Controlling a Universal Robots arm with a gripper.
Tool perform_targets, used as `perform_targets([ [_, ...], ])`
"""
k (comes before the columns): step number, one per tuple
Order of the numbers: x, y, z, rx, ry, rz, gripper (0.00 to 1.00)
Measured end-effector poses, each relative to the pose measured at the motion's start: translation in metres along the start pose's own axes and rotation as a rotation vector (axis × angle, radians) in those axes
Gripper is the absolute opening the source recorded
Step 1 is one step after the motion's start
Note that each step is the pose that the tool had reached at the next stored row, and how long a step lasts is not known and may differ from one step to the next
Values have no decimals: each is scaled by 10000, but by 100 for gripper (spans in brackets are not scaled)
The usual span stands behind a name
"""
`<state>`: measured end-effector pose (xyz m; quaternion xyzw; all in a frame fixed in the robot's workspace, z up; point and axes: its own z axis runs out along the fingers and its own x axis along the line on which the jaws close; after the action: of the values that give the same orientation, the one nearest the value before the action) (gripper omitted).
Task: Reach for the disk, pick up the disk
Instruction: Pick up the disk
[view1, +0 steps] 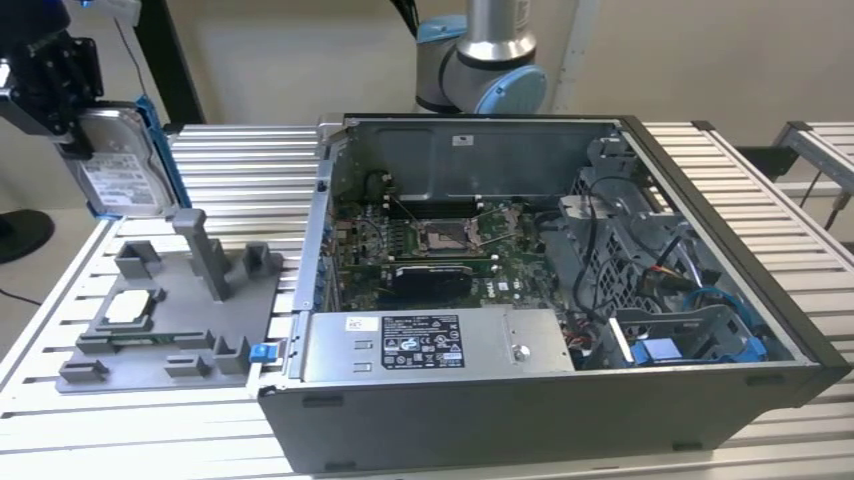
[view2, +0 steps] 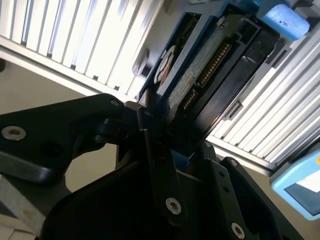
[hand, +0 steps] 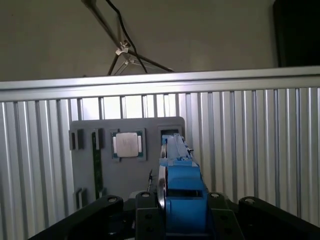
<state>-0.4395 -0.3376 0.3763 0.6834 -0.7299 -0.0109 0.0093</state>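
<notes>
1 disk (view1: 127, 170), 1 gripper (view1: 74, 112), 1 arm (view1: 487, 60). The gripper is clamped on the disk's upper end. The disk hangs upright in the air at the exterior view's left, above the fixture plate (view1: 187, 335) and off its surface.

Disk: flat rectangular slab, silver-grey metal, white printed label on the broad face, blue plastic rail (view1: 158, 150) down one long edge. In the first wrist view the disk (hand: 181, 185) shows edge-on, blue plastic facing the cam, w/ a black linkage arm of the gripper (hand: 180, 222) on either side. In the second wrist view the disk (view2: 200, 75) shows its underside w/ a row of connector pins, pinched between dark matte fingers (view2: 150, 150).

Fixture plate: 1, grey matte plastic, roughly square, w/ several upright posts and slots. 1 small square chip (view1: 127, 307), pale-topped, lies flat in a recess of it. The same chip (hand: 127, 144) and plate (hand: 125, 170) lie beneath the disk in the first wrist view.

PC case (view1: 534, 425): 1, dark grey sheet metal, side panel off, lying open-side up beside the plate. Inside: 1 motherboard (view1: 441, 245), 1 boxy metal PSU (view1: 427, 345) w/ black-and-white label, blue cables (view1: 721, 300), and blue plastic clips.

Table (view1: 240, 150): ribbed aluminium slats, shiny.
</notes>
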Motion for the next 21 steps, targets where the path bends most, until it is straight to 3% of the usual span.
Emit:
perform_targets([
  [21, -1, 15, -517, -1, 0, 0, 0],
])
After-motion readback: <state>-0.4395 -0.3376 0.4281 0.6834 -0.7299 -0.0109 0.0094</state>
